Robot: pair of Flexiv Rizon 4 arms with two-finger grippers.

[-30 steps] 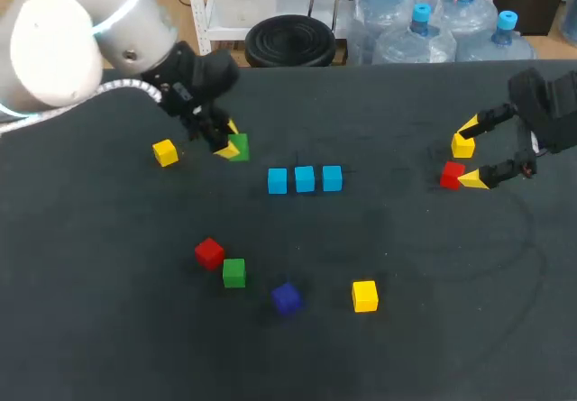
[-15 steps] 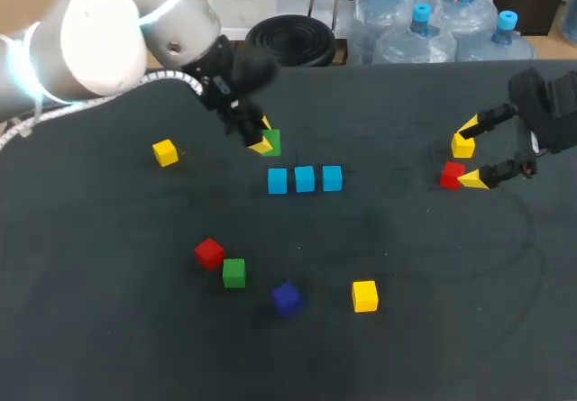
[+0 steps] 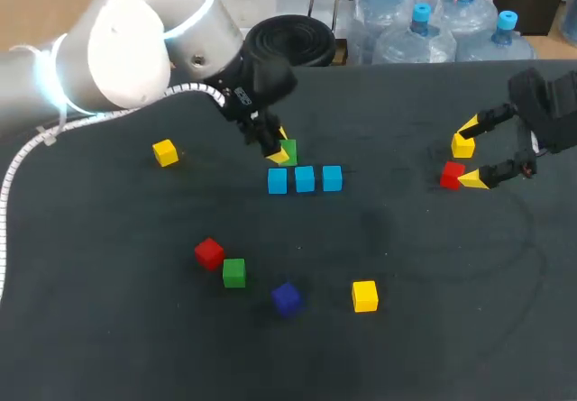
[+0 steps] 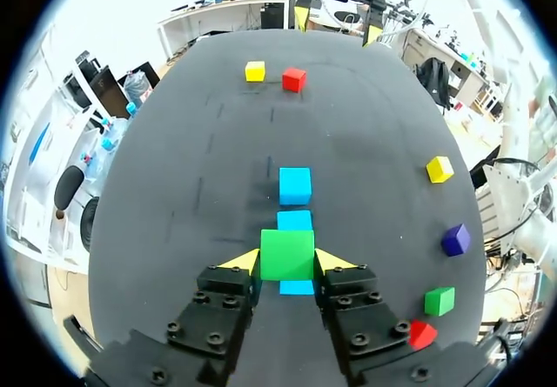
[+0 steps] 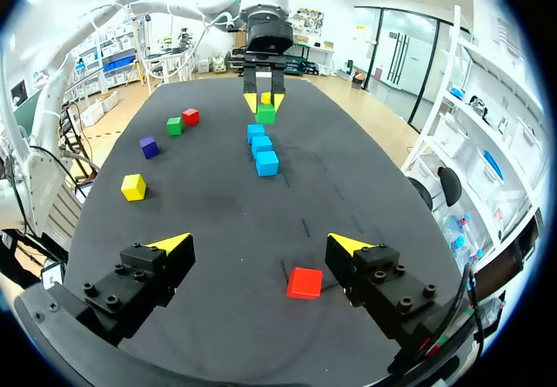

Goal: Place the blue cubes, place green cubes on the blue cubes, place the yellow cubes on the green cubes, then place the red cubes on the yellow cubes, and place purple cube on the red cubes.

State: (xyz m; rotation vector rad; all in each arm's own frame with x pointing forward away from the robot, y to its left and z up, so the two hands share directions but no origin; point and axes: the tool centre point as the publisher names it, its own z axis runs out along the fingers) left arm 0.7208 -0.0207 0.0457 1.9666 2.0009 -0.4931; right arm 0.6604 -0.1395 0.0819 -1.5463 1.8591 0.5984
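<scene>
Robotics laboratory, manipulation test bench.
The left arm (image 3: pixel 135 50) and right arm (image 3: pixel 550 104) are standing over a dark table (image 3: pixel 433 329); blue cubes (image 3: pixel 305 179) are sitting in a row near centre, a red cube (image 3: pixel 452 175) lying toward 3 o'clock.

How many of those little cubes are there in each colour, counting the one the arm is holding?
Blue cubes: 3
Green cubes: 2, with one green cube held in the left gripper
Yellow cubes: 3
Red cubes: 2
Purple cube: 1
Total: 11
</scene>
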